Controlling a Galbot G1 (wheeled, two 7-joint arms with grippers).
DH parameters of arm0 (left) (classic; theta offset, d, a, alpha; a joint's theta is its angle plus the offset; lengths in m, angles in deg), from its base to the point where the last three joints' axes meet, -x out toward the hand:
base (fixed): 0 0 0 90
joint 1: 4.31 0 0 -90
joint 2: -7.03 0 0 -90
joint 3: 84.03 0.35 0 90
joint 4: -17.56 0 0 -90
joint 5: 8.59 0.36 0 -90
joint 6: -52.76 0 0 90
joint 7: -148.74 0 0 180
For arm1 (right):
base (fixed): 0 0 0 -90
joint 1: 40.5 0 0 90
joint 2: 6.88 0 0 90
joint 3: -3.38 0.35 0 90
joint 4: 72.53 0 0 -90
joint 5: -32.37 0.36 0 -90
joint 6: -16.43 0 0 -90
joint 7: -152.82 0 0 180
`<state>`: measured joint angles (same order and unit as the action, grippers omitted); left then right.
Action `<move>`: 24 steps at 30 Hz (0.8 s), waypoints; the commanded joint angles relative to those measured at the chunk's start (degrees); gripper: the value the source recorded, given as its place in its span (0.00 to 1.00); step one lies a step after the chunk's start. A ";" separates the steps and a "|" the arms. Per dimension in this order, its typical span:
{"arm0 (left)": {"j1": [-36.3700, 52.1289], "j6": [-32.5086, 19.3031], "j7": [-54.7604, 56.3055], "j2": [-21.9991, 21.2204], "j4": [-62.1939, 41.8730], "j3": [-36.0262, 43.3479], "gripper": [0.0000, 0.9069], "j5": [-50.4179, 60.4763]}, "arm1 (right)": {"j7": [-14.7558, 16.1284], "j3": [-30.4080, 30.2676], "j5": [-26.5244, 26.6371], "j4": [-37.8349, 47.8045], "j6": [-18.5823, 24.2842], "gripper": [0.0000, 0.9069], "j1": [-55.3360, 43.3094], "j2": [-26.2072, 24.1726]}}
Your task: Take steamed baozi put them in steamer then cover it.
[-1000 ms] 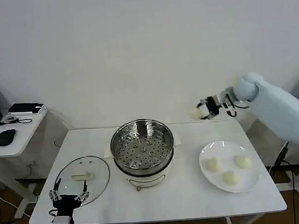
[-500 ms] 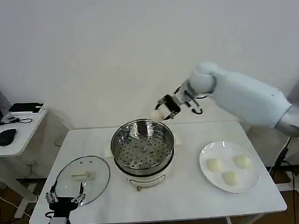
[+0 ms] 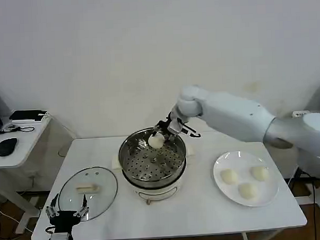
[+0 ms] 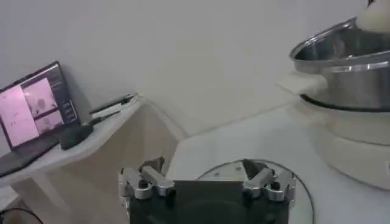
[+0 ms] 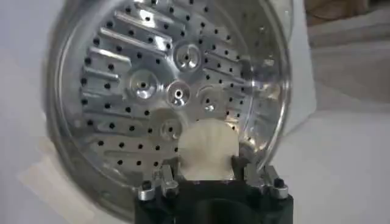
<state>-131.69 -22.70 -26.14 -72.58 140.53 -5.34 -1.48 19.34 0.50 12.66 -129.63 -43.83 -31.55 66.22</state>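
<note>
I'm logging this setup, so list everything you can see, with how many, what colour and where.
steamed baozi: one, cream-white, held over the steamer's far side; three more on the plate.
steamer: one, shiny steel with a perforated tray, on a white base, table centre.
plate: one, white, on the table's right side.
glass lid: one, clear, flat on the table left of the steamer.
table: one, white.
side desk: one, white, to the left, with a black mouse and a laptop.
right tool: shut on the baozi above the steamer.
left tool: open, at the table's near left edge by the lid.
</note>
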 commanded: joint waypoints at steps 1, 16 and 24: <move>-0.07 0.02 0.01 -0.01 0.14 -0.17 1.00 -0.03 | -4.36 2.21 -10.49 10.49 7.90 0.66 2.86 6.30; 0.07 -0.09 0.02 -0.51 -0.06 -0.49 1.00 -0.04 | -5.88 3.00 -11.72 13.69 10.42 1.00 3.66 9.20; 0.22 -0.07 0.01 -0.49 -0.38 0.11 1.00 -0.01 | -0.13 2.51 0.14 2.16 5.30 1.00 -3.46 1.28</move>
<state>-131.37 -22.77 -26.13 -73.02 140.06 -5.15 -1.52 15.77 3.66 4.21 -120.60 -35.80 -30.36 72.01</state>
